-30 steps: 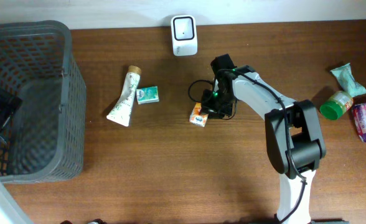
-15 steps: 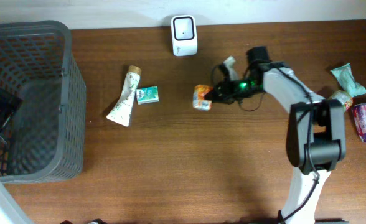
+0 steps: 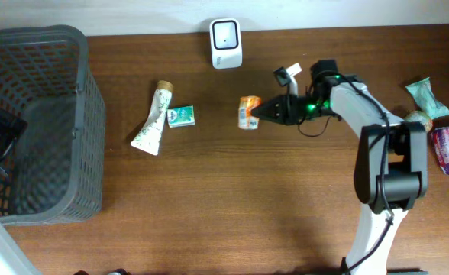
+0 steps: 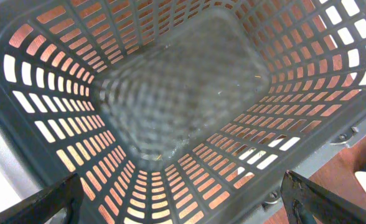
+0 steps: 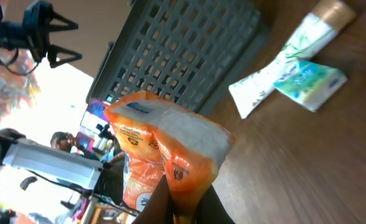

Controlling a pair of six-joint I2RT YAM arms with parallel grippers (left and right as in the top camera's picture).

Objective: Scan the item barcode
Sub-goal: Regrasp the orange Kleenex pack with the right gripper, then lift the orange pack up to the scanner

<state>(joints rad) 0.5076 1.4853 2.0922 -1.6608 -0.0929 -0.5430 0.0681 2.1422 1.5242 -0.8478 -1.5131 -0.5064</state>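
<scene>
brown wood makes up the table, the largest thing here. at its left end stands the grey plastic basket, and the left wrist view looks straight down into its empty mesh bottom. the left gripper hangs over it with its jaws spread wide and nothing between them, taking no part in the work.

the right arm reaches from the near edge up and across toward the middle of the table. the right gripper is clenched on the orange packet, pinching its crimped edge, as the right wrist view shows with the packet standing up from the fingers. the packet appears to be lifted off the wood, just right of centre and well short of the far edge.

the white tube lies nearer the basket with the small green box touching or just beside it; both are well apart from the packet. the white scanner stands at the far edge, a little left of the packet and beyond it.

so the step in hand is the carry: the item is picked up but not yet shown to the scanner. the next move calls for bringing the packet in front of the scanner's window and turning the wrist so the barcode faces it. i cannot tell which face carries the barcode, so some rotation may be needed. the thin film could crumple in a hard pinch and hide the code.
</scene>
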